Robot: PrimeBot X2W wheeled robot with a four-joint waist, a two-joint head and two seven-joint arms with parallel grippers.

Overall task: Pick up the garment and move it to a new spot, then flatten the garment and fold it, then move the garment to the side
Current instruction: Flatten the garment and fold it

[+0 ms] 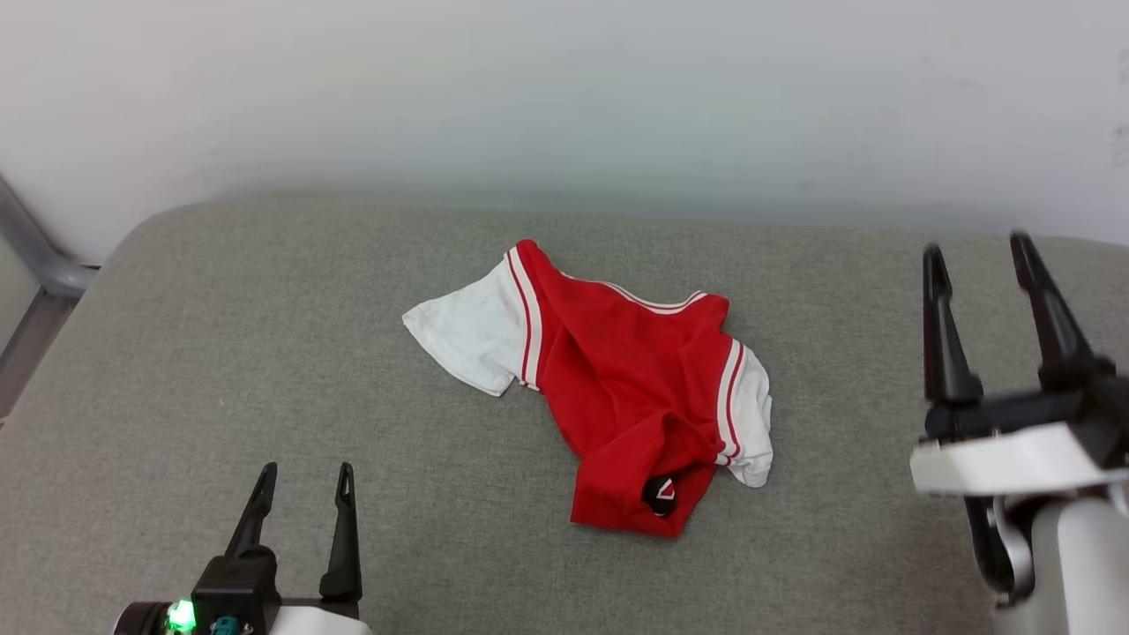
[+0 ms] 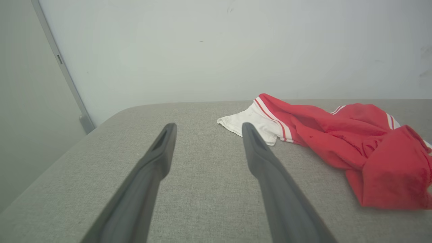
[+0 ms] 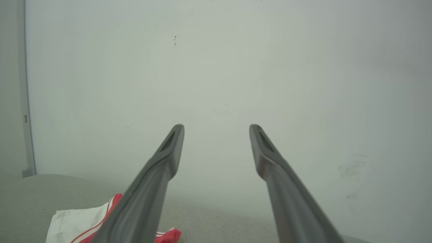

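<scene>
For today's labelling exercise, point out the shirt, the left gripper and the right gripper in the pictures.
shirt [image 1: 617,379], head view, on its red body.
left gripper [image 1: 307,469], head view, midway between its fingertips.
right gripper [image 1: 975,245], head view, midway between its fingertips.

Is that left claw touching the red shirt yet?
Apart. The head view shows bare grey cushion between the open left gripper and the red T-shirt.

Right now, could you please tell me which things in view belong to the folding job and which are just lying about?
Part of the job:
- garment, crumpled, red with white sleeves
- left gripper, open, clear of it
- right gripper, open, clear of it

Just there:
- grey padded surface under the garment
- wall behind
- metal frame at the far left
</scene>
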